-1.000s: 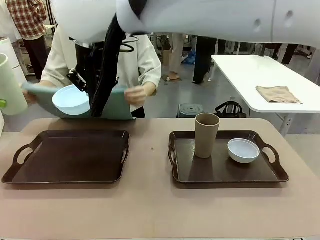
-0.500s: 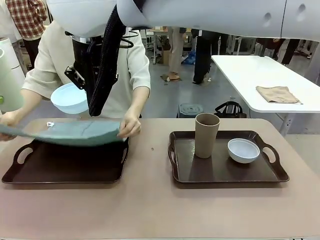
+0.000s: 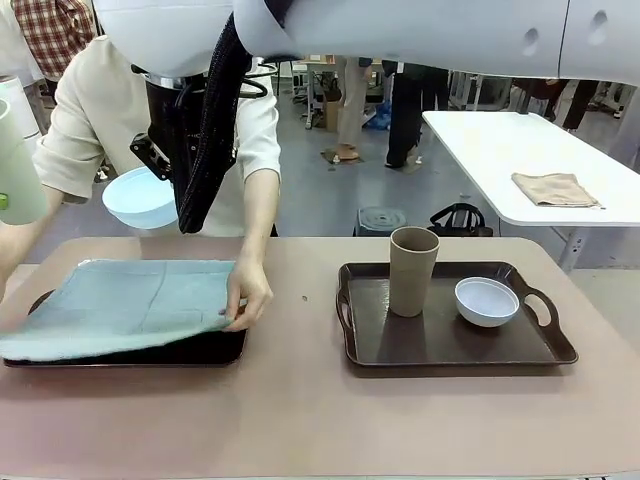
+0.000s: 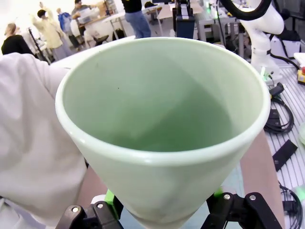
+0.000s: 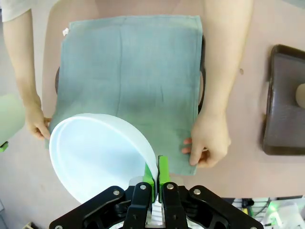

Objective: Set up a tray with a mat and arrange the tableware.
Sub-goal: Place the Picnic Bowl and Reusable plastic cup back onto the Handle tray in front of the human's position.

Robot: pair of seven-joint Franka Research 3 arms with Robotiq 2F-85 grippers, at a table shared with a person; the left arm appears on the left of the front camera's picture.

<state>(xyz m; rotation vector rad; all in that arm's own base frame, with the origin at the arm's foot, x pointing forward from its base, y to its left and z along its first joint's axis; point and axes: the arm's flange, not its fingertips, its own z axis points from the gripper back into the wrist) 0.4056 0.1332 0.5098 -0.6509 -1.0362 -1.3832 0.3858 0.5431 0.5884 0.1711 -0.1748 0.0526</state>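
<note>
Evidently light, stiff and slick, the light blue bowl is pinched at its rim by the right gripper, above the mat at left. The pale green tumbler is clasped low by the left gripper, far left.

A folded tan cloth lies on a white side table.

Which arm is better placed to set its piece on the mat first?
Right, probably. The right gripper pinches the rim of the light blue bowl directly above the mat, while the left gripper holds the pale green tumbler off to one side. The person's hands rest on the mat's edges.
</note>
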